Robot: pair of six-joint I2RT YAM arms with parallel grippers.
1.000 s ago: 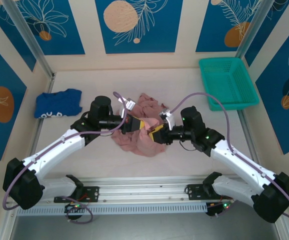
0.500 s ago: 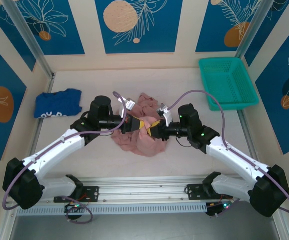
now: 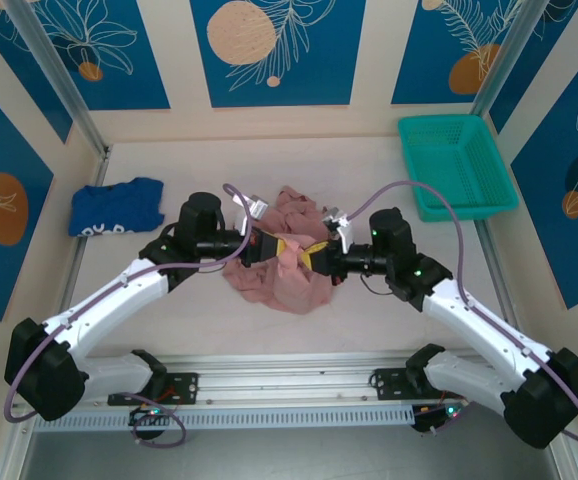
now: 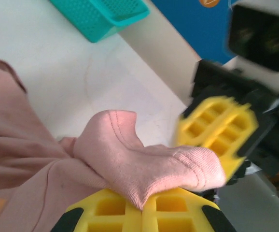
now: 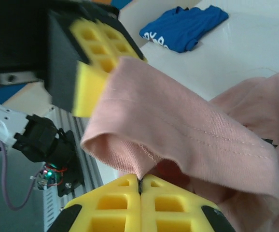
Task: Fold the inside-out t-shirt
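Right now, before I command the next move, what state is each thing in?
inside-out t-shirt: crumpled on the table, one edge lifted and pinched between both grippers.
left gripper: shut on the inside-out t-shirt.
right gripper: shut on the inside-out t-shirt.
blue garment: folded, lying apart at the left.
teal basket: upright, empty.

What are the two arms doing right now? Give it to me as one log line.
left gripper: shut on dusty-pink cotton t-shirt | right gripper: shut on same hem | garment: crumpled, not yet folded
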